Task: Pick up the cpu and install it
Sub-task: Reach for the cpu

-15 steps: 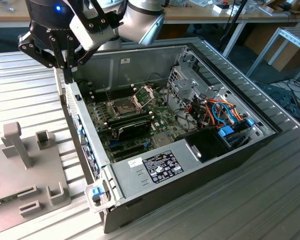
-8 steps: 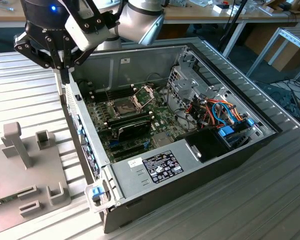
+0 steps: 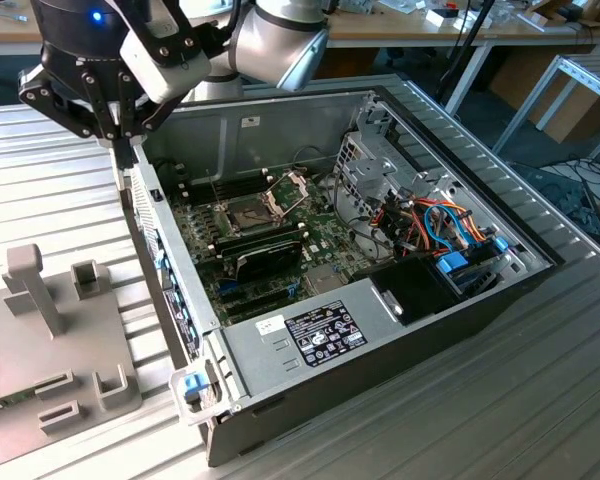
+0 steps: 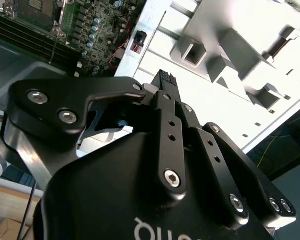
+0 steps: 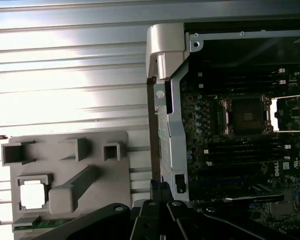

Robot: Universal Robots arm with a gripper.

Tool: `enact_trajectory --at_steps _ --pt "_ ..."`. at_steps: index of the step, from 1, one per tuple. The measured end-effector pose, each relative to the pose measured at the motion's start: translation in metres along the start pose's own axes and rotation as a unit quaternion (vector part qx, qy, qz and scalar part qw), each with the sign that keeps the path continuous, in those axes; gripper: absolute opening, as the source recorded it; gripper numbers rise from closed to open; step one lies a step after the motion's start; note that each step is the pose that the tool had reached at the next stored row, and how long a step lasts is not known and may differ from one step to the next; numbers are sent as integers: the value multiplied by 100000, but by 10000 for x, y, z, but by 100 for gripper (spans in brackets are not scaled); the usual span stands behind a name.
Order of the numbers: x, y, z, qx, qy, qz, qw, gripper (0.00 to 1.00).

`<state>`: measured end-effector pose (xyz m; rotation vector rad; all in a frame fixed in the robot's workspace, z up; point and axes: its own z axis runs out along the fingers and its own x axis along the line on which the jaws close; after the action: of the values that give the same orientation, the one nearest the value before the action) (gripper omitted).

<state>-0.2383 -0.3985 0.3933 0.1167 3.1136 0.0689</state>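
A ribbed silver metal table (image 3: 480,400) is carrying the scene. Nearest, at the exterior view's left, a matte grey moulded fixture (image 3: 40,340) is lying flat, studded with blocky posts and slotted pockets. In the first wrist view the cpu (image 5: 32,195), one small square with a dull silver top, is sitting in a square pocket of that fixture, with a thin green strip of circuit board (image 5: 40,222) just beside it.

Beyond, one open computer case (image 3: 170,270) of grey sheet steel is lying on its side, its raised side wall standing between the fixture and the green motherboard (image 3: 320,240). A boxy labelled power supply (image 3: 310,335) is filling the near end, and a black oblong module (image 3: 265,255) is lying across the board. Behind it one square socket (image 3: 250,212) is sitting bare, its hinged metal frame (image 3: 292,185) tipped up. Orange and blue cables (image 3: 440,225) are curling past a perforated drive cage (image 3: 365,170).

Farthest, the black gripper (image 3: 125,140) is hanging over the case wall, well apart from the cpu, its fingers pressed together on nothing.
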Motion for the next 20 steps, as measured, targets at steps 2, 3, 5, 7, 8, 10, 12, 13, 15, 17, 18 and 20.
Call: enact_trajectory --at_steps 2,3,5,7,8,10,12,13,15,17,18,20 --pt "15 -1 0 -1 2 -7 100000 11" --pt "23 -2 -1 3 5 -8 100000 11" --pt "40 -3 -1 2 3 -4 100000 11" --pt "55 -4 -2 1 1 -5 100000 11" --pt "63 -5 -2 2 2 -5 100000 11" --pt "81 -6 -2 4 3 -1 100000 11" --pt "99 -8 -3 5 5 -4 100000 11" --pt "114 -9 -3 2 5 -4 100000 11" --pt "133 -10 -4 2 3 -2 100000 11" --pt "153 -11 -4 1 2 -1 100000 11" --pt "175 -13 -5 1 0 -1 100000 11" --pt "202 -15 -5 0 0 -1 100000 11"
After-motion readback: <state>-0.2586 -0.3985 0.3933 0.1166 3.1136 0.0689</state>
